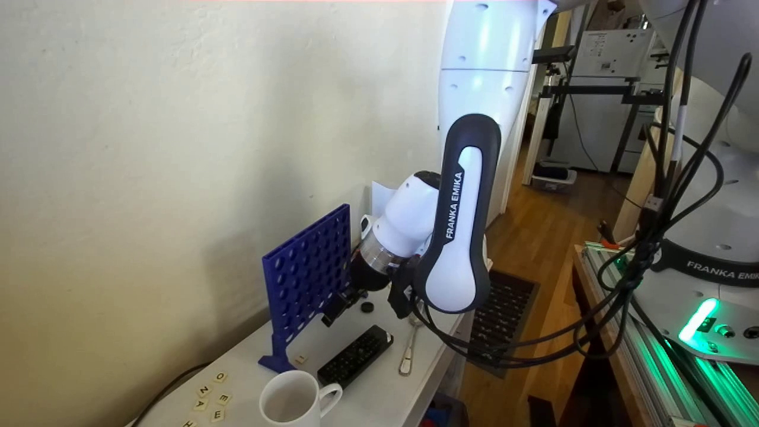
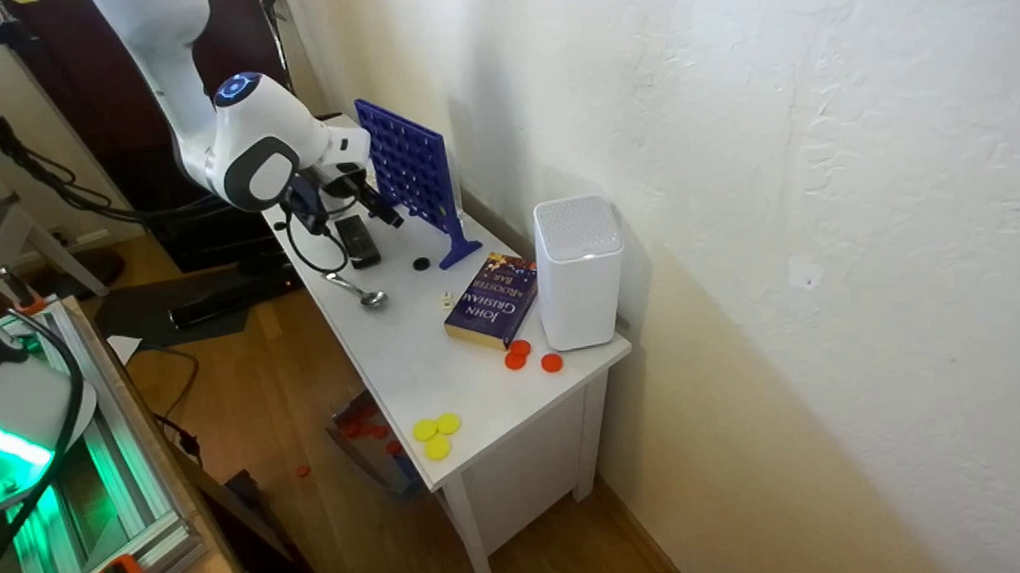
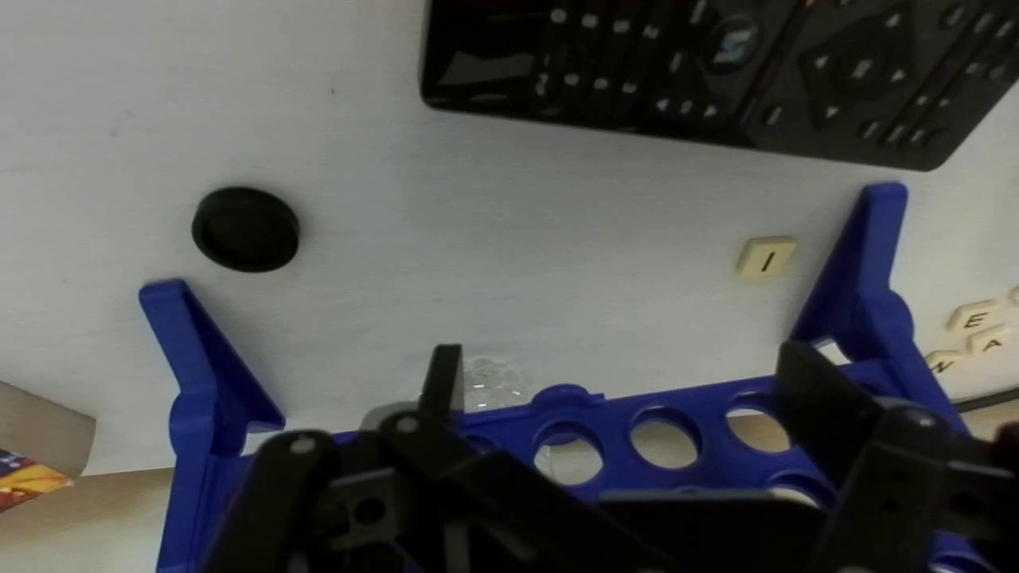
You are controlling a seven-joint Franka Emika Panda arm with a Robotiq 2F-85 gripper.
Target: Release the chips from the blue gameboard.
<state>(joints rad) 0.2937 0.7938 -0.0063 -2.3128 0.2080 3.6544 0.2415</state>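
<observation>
The blue gameboard (image 1: pixel 308 261) stands upright near the wall, and it also shows in an exterior view (image 2: pixel 412 165). In the wrist view its lower edge (image 3: pixel 619 447) has a small rounded tab (image 3: pixel 564 395). The holes I can see there are see-through. My gripper (image 3: pixel 625 378) is open, with its fingers apart in front of the board's lower part and nothing visible between them. I cannot tell whether it touches the board. Yellow chips (image 2: pixel 437 447) and red chips (image 2: pixel 552 363) lie flat at the table's end. The gripper hides part of the grid.
A black round disc (image 3: pixel 247 231) lies near one foot. A black remote (image 3: pixel 716 79), a spoon (image 2: pixel 374 300) and a white mug (image 1: pixel 290 397) lie or stand nearby. A book (image 2: pixel 493 300), a white tower (image 2: pixel 581 274) and letter tiles (image 1: pixel 218 414) are also on the table.
</observation>
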